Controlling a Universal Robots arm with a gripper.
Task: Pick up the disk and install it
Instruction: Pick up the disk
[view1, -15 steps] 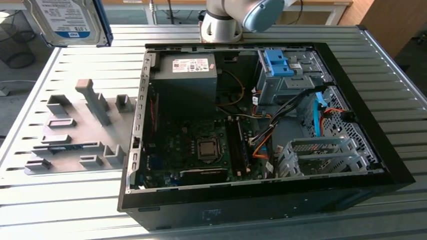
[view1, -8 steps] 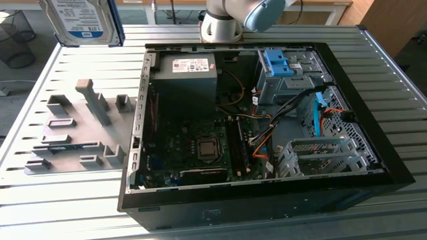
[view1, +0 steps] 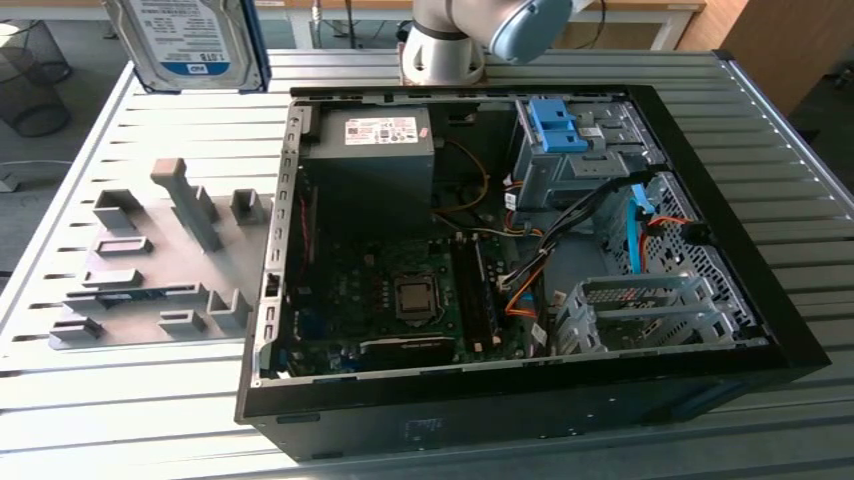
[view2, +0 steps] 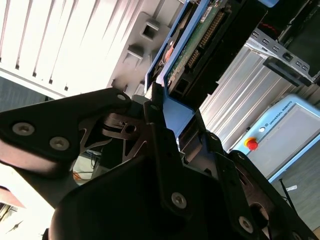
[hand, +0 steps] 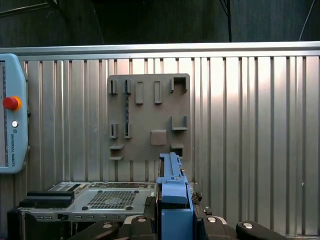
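clenching gripper (view2: 167, 107) fingers on the disk (view2: 200, 45) by its blue rails (hand: 173, 200), held edge-on high above the table (view1: 160, 380), presumably for sliding into the drive bay (view1: 574, 150) of the open case (view1: 534, 415).

A: Where does the exterior view sit?
B: High over the ribbed table (view1: 134, 400), angled down on the open computer case (view1: 534, 395) at centre. The grey fixture plate (view1: 147, 270) is at nine o'clock and the disk (view1: 187, 35) at eleven.
A: And the wrist cameras?
B: Both ride right against the gripper (view2: 172, 117). The first wrist view faces squarely onto the distant table. The second wrist view looks close along the disk's underside. All three views share the fixture plate and the disk.
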